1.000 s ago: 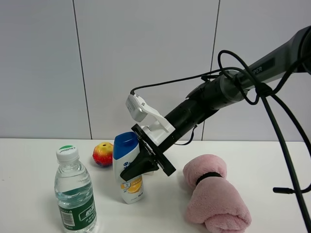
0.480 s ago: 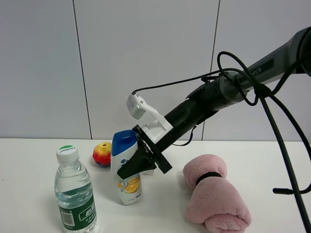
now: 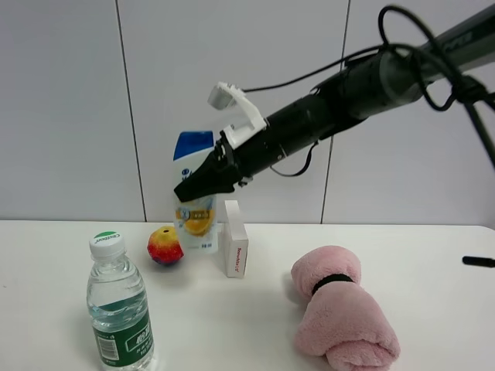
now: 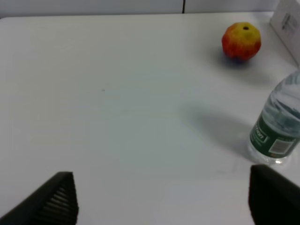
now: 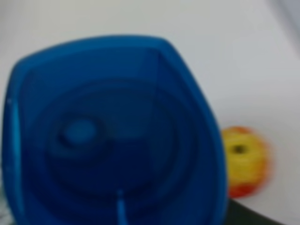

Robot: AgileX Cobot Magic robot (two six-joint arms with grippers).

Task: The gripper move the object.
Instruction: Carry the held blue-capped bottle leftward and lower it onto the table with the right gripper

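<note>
Above the rear of the table (image 3: 255, 340), between the red-and-yellow ball (image 3: 165, 246) and the small white box (image 3: 234, 249) as seen from the high view: locate the shampoo bottle (image 3: 195, 209), slightly tilted and judged to hang clear of the surface. Note the right gripper (image 3: 203, 179) clamped on the bottle's upper body, just below the blue cap (image 5: 108, 136). Read this grasp from the high view; expect only the blurred cap and the ball beyond it in the right wrist view. Note the left gripper (image 4: 161, 199) high over bare table, fingers spread wide, grasping nothing.

Progress:
- Rate pick-up and lift as done.
- Count transfer, set-down and release as outstanding; no marked destination anywhere in view.

Containers:
- Shampoo bottle: cap shut, walls opaque, fill level impossible to tell.
- Water bottle (image 3: 118, 313): upright at front left, white cap on, clear water nearly to the shoulder.
- White box: standing on end, closed, contents hidden.

Keep clear of the rolled pink towel (image 3: 340, 309), well apart on the right.
</note>
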